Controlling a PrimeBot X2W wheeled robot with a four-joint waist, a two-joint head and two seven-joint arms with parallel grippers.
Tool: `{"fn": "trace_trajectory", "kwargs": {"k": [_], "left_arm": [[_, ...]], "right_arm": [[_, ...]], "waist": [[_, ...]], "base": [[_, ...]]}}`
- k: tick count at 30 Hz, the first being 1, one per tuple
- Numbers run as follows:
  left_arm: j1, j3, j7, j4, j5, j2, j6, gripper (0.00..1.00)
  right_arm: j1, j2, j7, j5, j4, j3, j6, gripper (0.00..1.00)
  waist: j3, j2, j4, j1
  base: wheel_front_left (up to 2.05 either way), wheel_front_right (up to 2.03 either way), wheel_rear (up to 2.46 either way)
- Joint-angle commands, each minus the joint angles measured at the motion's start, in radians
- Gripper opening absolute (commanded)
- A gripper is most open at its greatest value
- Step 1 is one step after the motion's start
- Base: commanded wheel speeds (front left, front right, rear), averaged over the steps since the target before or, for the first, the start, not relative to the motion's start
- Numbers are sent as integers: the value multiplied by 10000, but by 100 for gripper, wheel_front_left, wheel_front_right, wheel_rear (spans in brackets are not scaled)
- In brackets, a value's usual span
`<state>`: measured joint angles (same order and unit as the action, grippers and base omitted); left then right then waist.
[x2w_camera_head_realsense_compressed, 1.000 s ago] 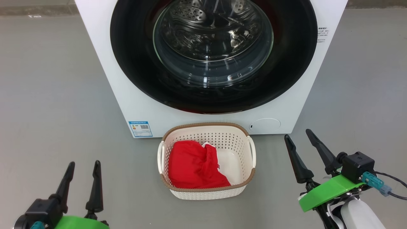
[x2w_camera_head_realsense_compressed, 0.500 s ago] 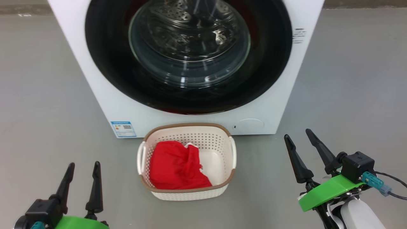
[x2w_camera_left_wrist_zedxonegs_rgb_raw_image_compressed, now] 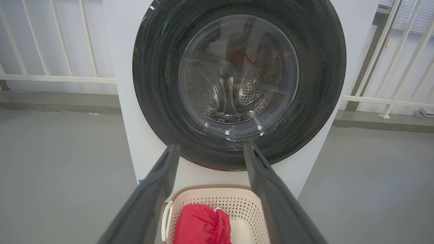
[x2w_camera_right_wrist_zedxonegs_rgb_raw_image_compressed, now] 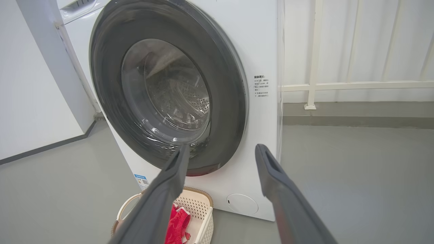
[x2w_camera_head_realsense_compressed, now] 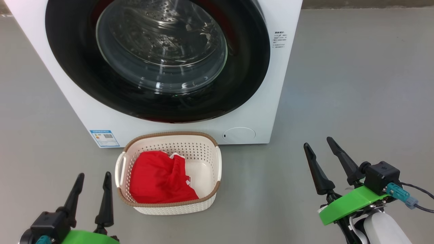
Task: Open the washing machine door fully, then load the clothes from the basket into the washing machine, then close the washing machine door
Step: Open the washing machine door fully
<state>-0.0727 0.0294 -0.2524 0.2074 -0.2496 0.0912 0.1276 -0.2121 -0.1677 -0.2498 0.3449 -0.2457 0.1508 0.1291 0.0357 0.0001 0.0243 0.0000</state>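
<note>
The washing machine door is slightly ajar on the washing machine, so I'd hook my right gripper, fingers spread and empty, behind its rim and swing it wide, clear of the basket just below. The basket holds red clothes bunched to its left; my left gripper hovers beside it, fingers spread.

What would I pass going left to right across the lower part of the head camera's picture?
left gripper → basket, with the clothes in it → right gripper
</note>
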Motion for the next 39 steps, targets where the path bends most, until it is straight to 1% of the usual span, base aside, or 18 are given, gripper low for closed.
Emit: {"fn": "trace_trajectory", "kwargs": {"k": [1, 39], "left_arm": [[-486, -324, -93, -223, -78, 221, 31, 100], [-503, -407, -93, -251, 26, 195, 31, 100]], "right_arm": [[-307, -24, -120, -26, 258, 206, 16, 100], [-362, -96, -120, 23, 175, 252, 16, 100]], "waist": [[6, -1, 4, 0], [88, -1, 41, 0]], "base": [[31, 31, -62], [1, 1, -2]]}}
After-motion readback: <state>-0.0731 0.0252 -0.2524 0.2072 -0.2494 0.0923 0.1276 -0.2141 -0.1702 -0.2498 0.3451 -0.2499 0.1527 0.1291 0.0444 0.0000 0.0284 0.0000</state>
